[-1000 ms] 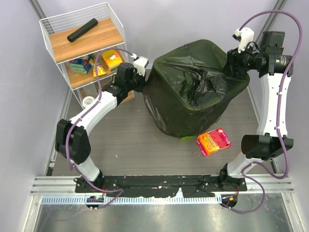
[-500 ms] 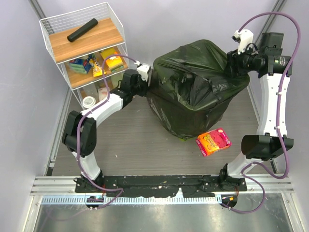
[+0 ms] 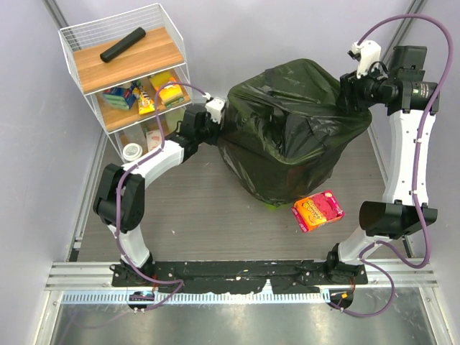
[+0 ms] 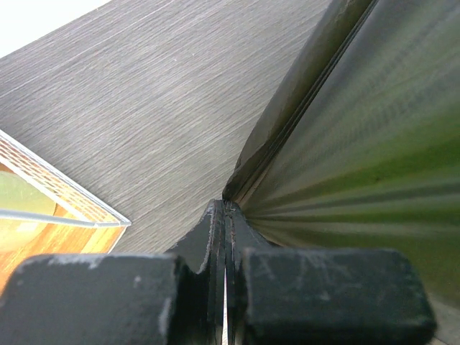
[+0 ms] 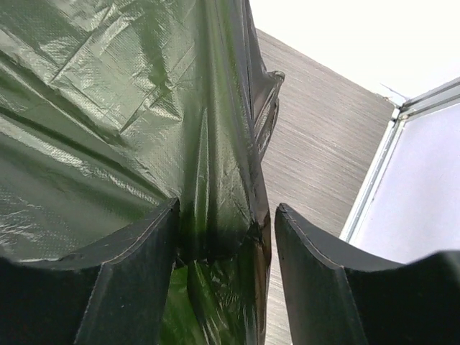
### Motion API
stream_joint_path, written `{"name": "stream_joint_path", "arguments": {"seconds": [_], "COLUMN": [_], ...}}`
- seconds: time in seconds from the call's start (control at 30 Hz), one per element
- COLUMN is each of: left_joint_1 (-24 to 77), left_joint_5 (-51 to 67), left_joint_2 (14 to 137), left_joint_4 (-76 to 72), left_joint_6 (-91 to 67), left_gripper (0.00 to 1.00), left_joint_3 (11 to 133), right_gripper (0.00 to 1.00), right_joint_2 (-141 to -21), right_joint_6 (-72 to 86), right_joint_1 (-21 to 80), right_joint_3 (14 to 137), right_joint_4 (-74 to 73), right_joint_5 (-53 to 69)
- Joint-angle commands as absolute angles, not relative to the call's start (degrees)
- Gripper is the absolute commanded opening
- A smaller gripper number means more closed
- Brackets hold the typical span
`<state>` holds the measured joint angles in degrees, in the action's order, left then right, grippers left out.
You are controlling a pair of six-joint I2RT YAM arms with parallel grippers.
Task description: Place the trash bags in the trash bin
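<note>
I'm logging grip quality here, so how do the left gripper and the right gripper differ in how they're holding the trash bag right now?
The left gripper has its jaws pressed together, pinching a thin edge of the trash bag on its left side, low near the shelf rack. The right gripper has its jaws apart, with a thick gathered fold of film between them, at the bag's far right corner. Both meet the bag over the green trash bin, but only the left is pulling the film outward.

White arm links [image 3: 154, 162] with black joints, purple cables [image 3: 424, 108], and black claw fingers [image 5: 136, 280].
</note>
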<state>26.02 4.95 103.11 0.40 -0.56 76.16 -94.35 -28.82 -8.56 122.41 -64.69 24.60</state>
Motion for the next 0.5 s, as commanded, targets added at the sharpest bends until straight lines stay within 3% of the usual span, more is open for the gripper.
{"name": "stream_joint_path", "arguments": {"seconds": [0.0, 0.47], "left_joint_1": [25.58, 27.6], "left_joint_5": [2.46, -2.02], "left_joint_2": [101.6, 105.65], "left_joint_4": [3.34, 13.44], "left_joint_6": [2.81, 3.69], "left_gripper": [0.0, 0.0], "left_joint_3": [75.76, 80.33], "right_gripper": [0.62, 0.68], "right_joint_2": [-92.72, -91.93], "right_joint_6": [-29.36, -29.27], "right_joint_1": [-8.35, -8.35], "right_joint_3": [127.26, 127.97], "right_joint_4": [-64.24, -63.98], "right_joint_5": [24.78, 27.42]}}
